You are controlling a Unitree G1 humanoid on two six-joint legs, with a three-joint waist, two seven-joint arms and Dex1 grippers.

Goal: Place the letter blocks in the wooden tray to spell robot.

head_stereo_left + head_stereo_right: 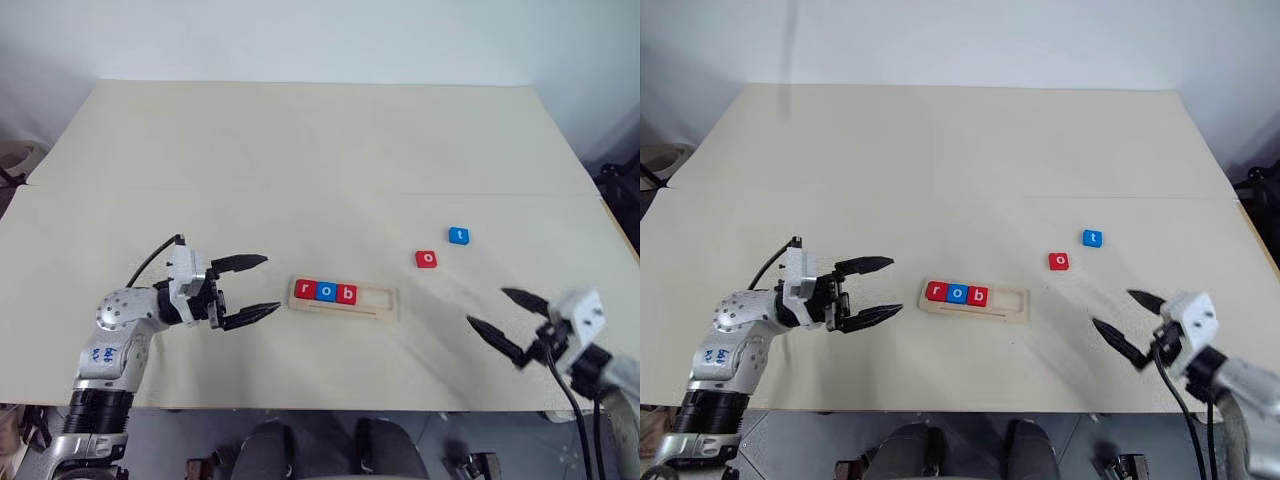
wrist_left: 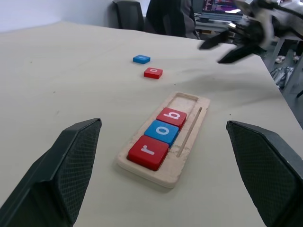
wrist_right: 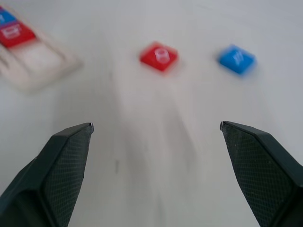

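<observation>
The wooden tray (image 1: 388, 303) lies near the table's front middle. In its left part sit a red "r" block (image 1: 306, 290), a blue "o" block (image 1: 326, 292) and a red "b" block (image 1: 347, 294); its right part is bare. A red "o" block (image 1: 426, 259) and a blue "t" block (image 1: 459, 236) lie loose on the table, behind and to the right of the tray. My left gripper (image 1: 262, 286) is open just left of the tray, pointing at it. My right gripper (image 1: 497, 312) is open near the front right edge, holding nothing.
The cream table (image 1: 300, 150) stretches far back behind the blocks. Dark chairs (image 2: 161, 16) and a lit screen (image 2: 220, 5) stand beyond the table's right side in the left wrist view.
</observation>
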